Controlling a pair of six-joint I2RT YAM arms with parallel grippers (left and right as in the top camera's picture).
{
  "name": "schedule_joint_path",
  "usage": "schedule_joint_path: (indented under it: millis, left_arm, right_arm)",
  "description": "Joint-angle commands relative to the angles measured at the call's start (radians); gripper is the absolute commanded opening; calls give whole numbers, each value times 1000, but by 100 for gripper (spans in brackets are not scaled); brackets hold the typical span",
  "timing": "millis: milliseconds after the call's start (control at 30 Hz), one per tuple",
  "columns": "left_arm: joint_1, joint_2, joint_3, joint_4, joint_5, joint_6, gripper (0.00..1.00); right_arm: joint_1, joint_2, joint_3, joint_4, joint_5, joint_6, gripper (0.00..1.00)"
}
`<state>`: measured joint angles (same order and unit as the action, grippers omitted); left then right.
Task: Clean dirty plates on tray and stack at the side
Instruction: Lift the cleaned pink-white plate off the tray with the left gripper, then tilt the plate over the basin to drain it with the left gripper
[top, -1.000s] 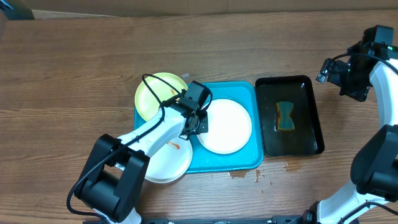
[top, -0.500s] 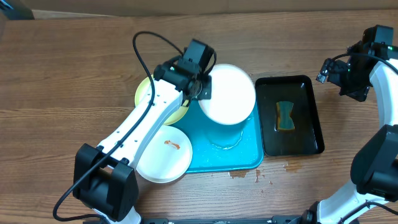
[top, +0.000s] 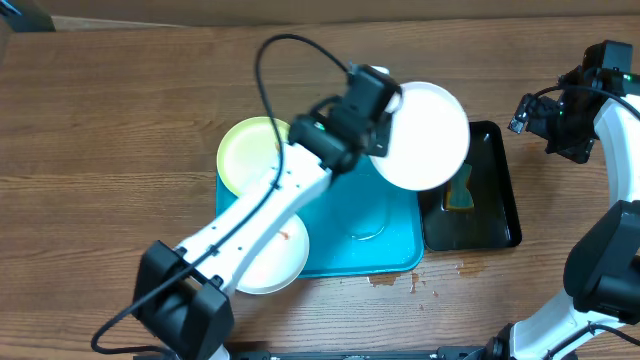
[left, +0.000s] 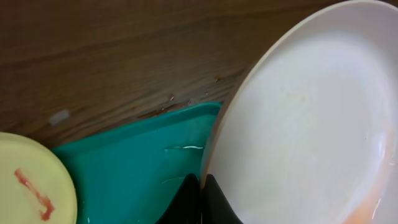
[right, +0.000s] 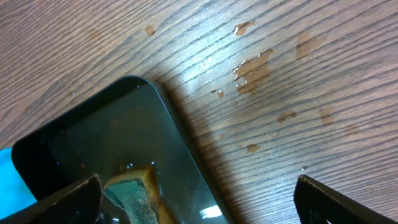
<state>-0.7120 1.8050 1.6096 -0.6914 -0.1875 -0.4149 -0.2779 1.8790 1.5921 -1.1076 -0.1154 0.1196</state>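
Fingers (left: 186, 202) grip white plate (top: 425, 135), partly covering black tray (top: 497, 190) and sponge (top: 461, 196).

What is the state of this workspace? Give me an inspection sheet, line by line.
Surface: wooden table; brown spill spots in front of the turquoise tray; wet drops beside the black tray.
Job's things: white plate held in the air, tilted, partly over the black tray; yellow-green plate with a red smear, overlapping the turquoise tray's far left corner; second white plate with an orange smear at its near left corner.
Clutter: sponge in the black tray.
Hands: left hand shut on the white plate's rim; right hand open, empty.
Cables: black cable looping above the left arm.
Surroundings: dark object at the far left corner, unidentifiable.
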Motion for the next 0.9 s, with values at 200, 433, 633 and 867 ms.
schedule_joint_path:
  millis: [200, 433, 633, 867]
  left_arm:
    - [-190, 2, 24, 32, -372, 90, 4]
    - [-325, 2, 24, 114, -571, 245, 4]
    - [-403, 2, 24, 174, -666, 407, 4]
    - [-475, 2, 24, 208, -792, 517, 4]
  right_arm:
    - [0, -4, 12, 6, 2, 5, 100]
    - [0, -4, 12, 6, 2, 5, 100]
    - [0, -4, 12, 6, 2, 5, 100]
    - [0, -4, 12, 6, 3, 5, 100]
